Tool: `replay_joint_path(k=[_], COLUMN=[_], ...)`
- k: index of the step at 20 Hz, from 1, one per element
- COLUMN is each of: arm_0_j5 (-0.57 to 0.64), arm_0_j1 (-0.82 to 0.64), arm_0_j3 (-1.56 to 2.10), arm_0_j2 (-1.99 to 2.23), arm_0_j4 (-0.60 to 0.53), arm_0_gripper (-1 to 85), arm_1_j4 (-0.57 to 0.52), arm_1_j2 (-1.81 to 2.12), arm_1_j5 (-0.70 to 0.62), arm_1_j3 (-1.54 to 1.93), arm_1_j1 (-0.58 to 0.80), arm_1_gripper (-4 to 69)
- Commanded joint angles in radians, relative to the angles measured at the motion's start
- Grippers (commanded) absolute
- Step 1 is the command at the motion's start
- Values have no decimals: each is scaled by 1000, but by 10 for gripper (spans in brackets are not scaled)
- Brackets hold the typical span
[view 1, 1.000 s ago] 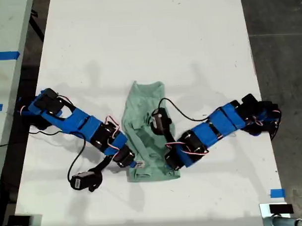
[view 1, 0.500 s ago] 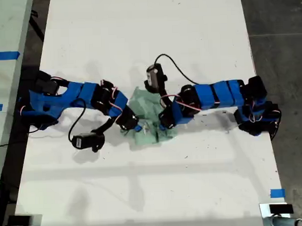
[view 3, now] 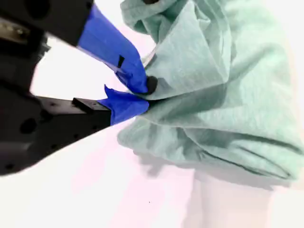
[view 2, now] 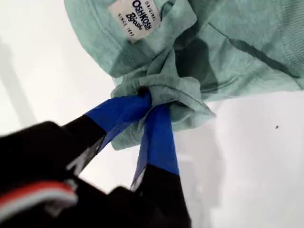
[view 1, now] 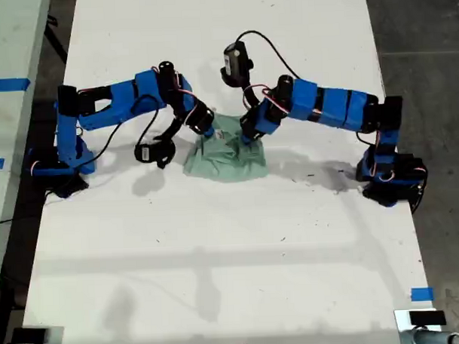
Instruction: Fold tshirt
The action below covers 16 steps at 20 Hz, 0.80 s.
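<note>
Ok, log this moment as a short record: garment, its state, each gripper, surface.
garment: small pale mint-green cloth tshirt
state: bunched and creased, partly lifted, not flat
label: white tag showing
first gripper: shut on a pinch of the tshirt
second gripper: shut on a fold of the tshirt
surface: white table
</note>
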Motion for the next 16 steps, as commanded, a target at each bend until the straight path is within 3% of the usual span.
replay_joint_path(k=[1, 3, 4, 7, 13, 16], arm_0_j5=[-26, -63, -66, -66, -89, -126], arm_0_j1=[-129, -238, -281, -311, -244, -181], arm_0_j3=[-8, -26, -48, -74, -26, 104], arm_0_j2=[-98, -209, -250, -189, 209, 377], arm_0_j4=[-37, -38, -34, 35, 221, 256], arm_0_gripper=[22, 177, 226, 233, 194, 160], arm_1_j4=[-192, -245, -245, -193, 61, 91], arm_1_j2=[64, -12, -52, -8, 416, 736], arm_1_j5=[-5, 3, 0, 6, 74, 172], arm_1_j3=[164, 227, 222, 218, 285, 476], arm_1_j1=[72, 144, 172, 192, 221, 222], arm_1_gripper=[31, 229, 276, 356, 354, 316])
